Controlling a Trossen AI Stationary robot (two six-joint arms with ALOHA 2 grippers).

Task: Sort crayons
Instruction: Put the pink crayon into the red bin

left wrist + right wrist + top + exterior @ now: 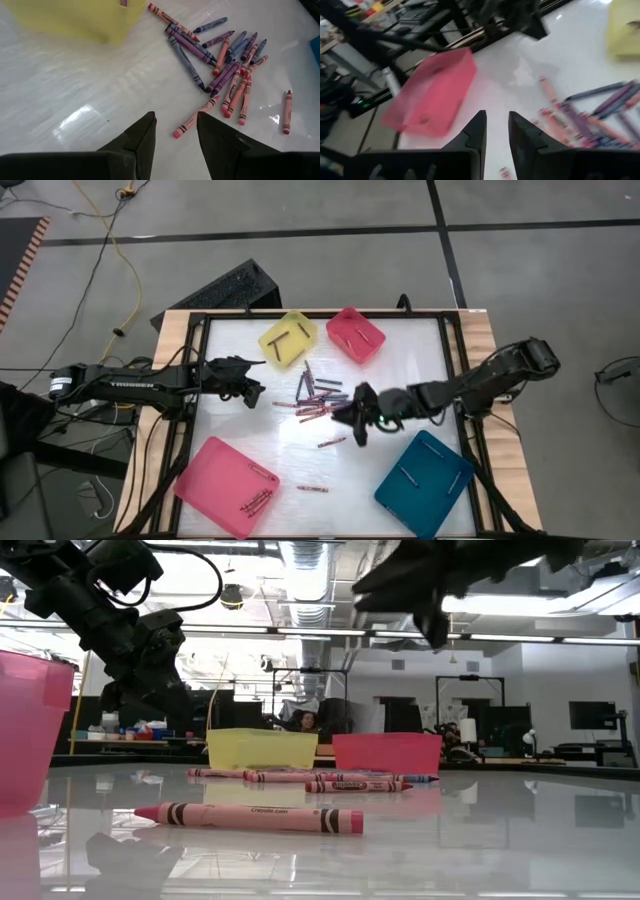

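The thin red, pink and purple wax crayons (312, 395) are lying clustered mid-desk on the glossy white desk (400, 380); the left gripper (173, 131) is hovering left of them, parted and empty; the right gripper (496, 131) is hanging right of them, slightly parted, empty.

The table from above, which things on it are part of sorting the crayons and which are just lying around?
Part of the job:
- crayons piled mid-table
- stray crayon near the front edge
- yellow tray
- small pink tray
- big pink tray
- teal tray
- left tool
- right tool

Just lying around:
- yellow cable on the floor
- black box behind the table
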